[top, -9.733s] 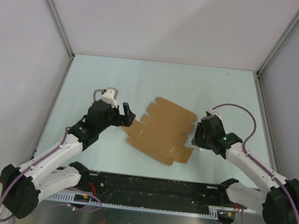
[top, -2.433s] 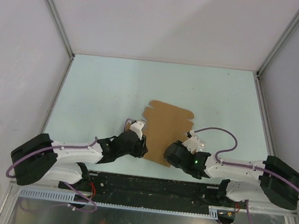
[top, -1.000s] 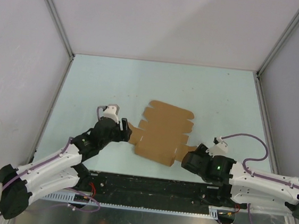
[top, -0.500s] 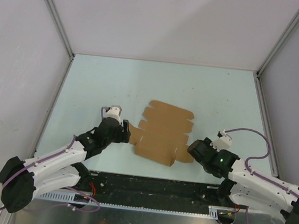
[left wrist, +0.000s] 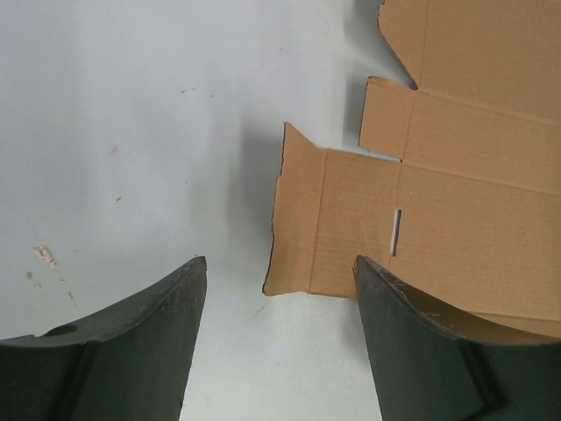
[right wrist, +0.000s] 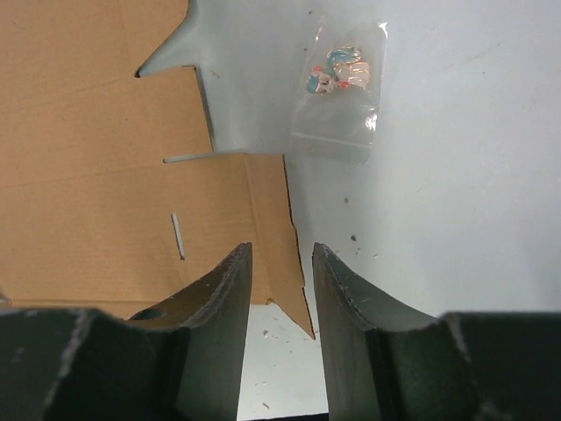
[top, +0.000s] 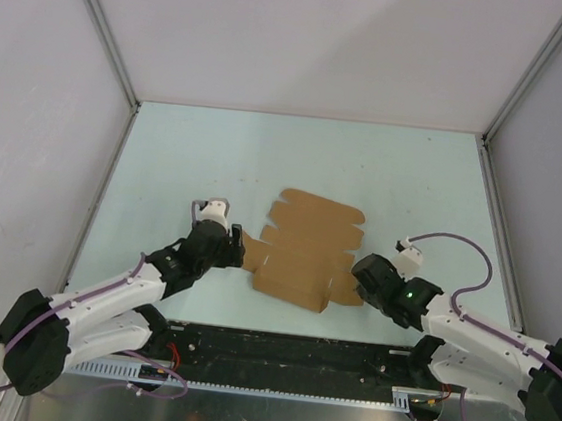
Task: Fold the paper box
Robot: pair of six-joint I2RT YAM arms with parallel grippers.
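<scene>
Paper box (top: 307, 253) is a flat sheet on the table (top: 217, 154), between both arms. Left gripper (left wrist: 276, 272) gapes wide around the left tab (left wrist: 302, 224), holding nothing. Right gripper (right wrist: 280, 254) shows a slim gap over the right tab (right wrist: 263, 210), nothing pinched, I'd say. Risk: fingers skid on thin card, shoving the sheet or bending tabs off-crease.

We note the left tool (left wrist: 276, 272) held low, jaws spread wide, the right tool (right wrist: 282, 254) low, jaws narrowly apart.
</scene>
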